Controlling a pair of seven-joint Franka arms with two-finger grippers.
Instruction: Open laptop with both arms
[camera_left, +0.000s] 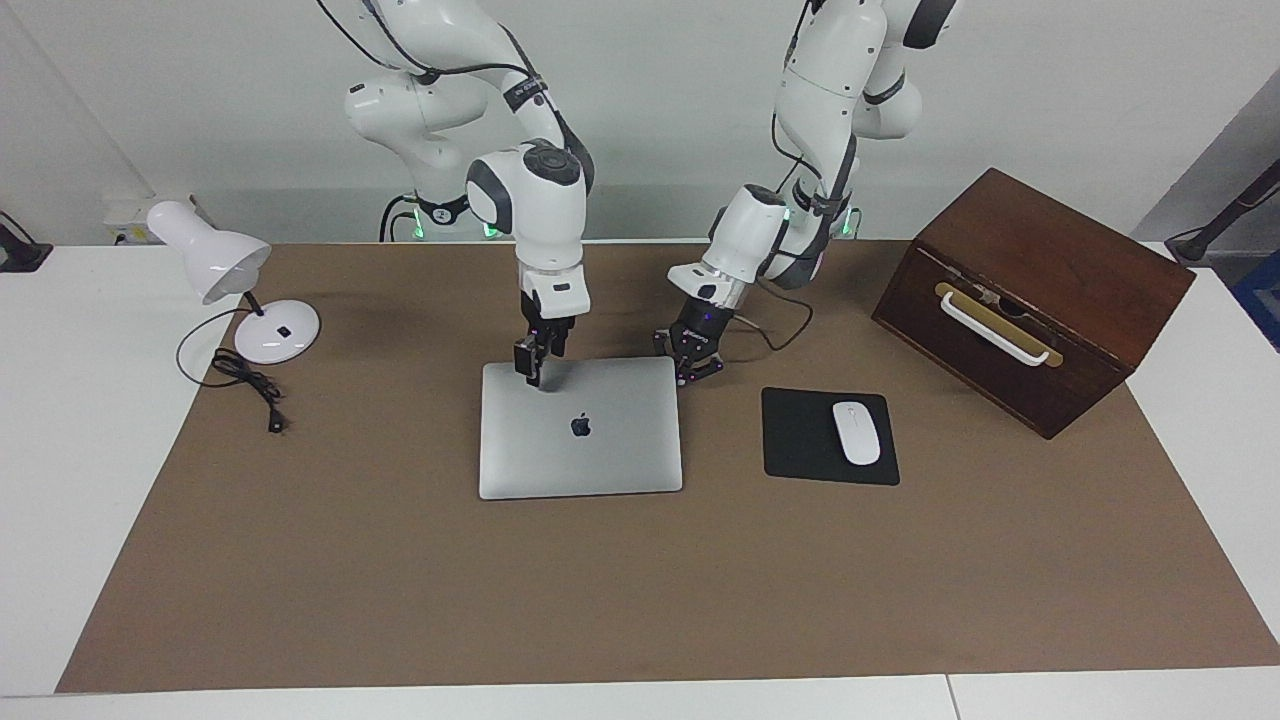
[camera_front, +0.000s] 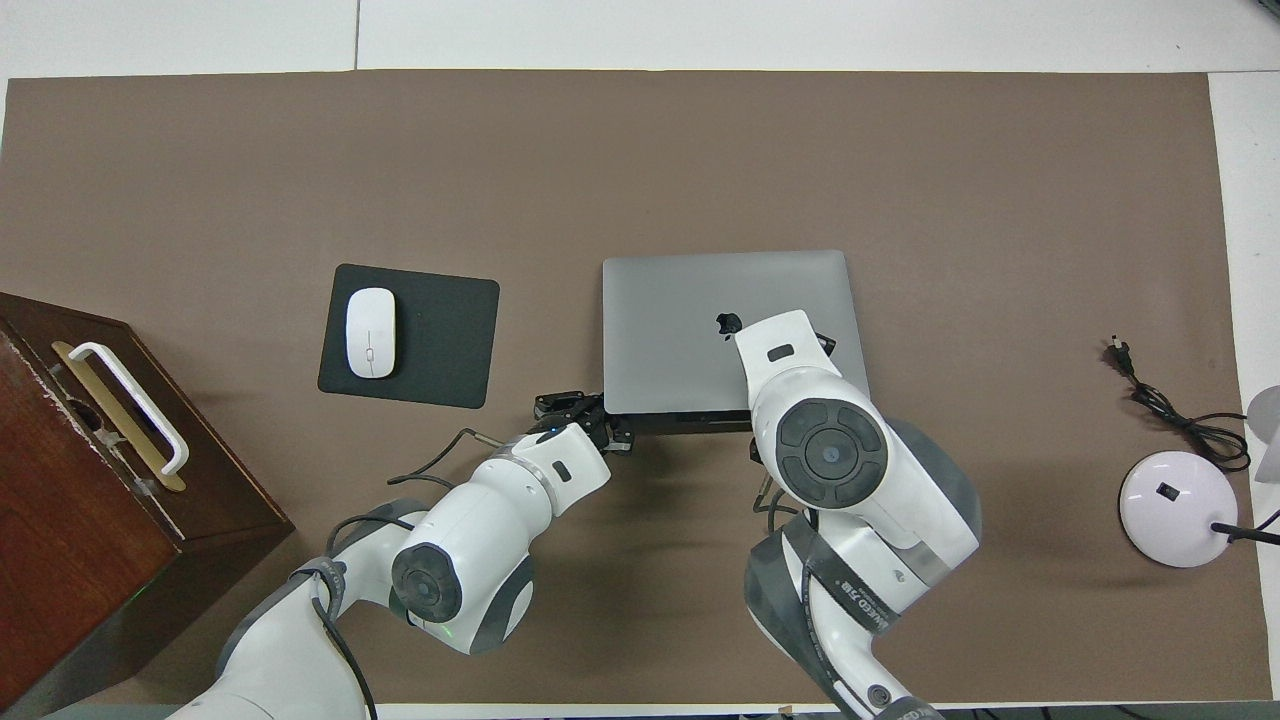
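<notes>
Your left claw (camera_left: 697, 368), pressed together, sat at the thin silver-grey metal laptop's (camera_left: 600, 455) seven-o'clock corner, seemingly to pry; your right claw (camera_left: 533, 370), state untellable, was at five o'clock.

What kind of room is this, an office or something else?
Probably a robotics lab staged as an office desk: a partly open laptop, a mouse on its pad and a desk lamp sit before two robot arms.

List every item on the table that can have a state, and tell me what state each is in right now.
laptop: partly open, lid raised.
left gripper: shut, at the laptop's corner nearest the robots, toward the left arm's end.
right gripper: on the lid near the edge nearest the robots.
wooden box: closed.
desk lamp: unplugged, cord loose on the mat.
mouse: resting on the mouse pad.
</notes>
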